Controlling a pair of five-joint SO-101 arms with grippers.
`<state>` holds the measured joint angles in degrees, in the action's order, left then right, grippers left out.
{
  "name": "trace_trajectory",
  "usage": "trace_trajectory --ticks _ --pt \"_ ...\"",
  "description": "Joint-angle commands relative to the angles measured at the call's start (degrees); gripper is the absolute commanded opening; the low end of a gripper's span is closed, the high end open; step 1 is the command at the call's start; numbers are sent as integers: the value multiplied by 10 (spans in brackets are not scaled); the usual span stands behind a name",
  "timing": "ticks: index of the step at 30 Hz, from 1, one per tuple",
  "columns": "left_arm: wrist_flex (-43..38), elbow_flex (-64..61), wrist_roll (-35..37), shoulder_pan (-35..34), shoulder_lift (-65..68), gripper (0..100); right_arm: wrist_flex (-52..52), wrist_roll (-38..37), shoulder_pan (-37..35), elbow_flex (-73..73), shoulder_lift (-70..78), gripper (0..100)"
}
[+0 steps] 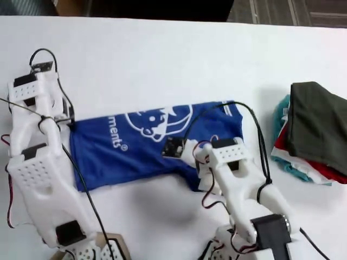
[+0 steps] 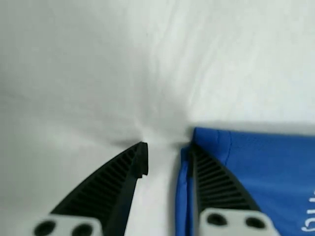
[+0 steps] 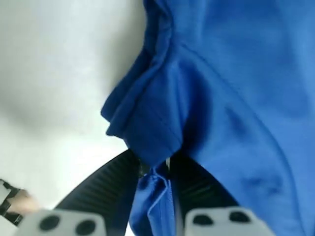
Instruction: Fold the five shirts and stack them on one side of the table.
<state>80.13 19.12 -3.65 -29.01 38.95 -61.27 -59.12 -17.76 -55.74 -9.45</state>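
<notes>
From above, the blue shirt (image 1: 135,146) lay spread flat, print up, in the middle of the white table (image 1: 162,54). The left arm (image 1: 35,162) stood at one short end of it and the right arm (image 1: 233,168) leaned over its near corner at the other end. A pile of folded shirts (image 1: 312,130), a dark green one on top, sat well apart at the table's right side.

In the left wrist view, the left claw (image 2: 167,152) was spread apart and held nothing. One finger (image 2: 125,172) rested on the bare table (image 2: 98,73), the other on the shirt's edge (image 2: 256,162).

In the right wrist view, the right claw (image 3: 156,169) was pinched tight on a bunched fold of the blue shirt (image 3: 236,88).
</notes>
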Motion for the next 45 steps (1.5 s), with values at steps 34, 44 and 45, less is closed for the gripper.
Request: trace_trajectory --ticks 34,44,45 --pt "-11 0 -1 -3 -2 162 -31 17 -41 24 58 170" --pt "-11 0 -1 -3 -2 162 -48 28 -43 24 60 172" --pt "-10 0 -1 -3 -2 162 -48 28 -43 24 60 171"
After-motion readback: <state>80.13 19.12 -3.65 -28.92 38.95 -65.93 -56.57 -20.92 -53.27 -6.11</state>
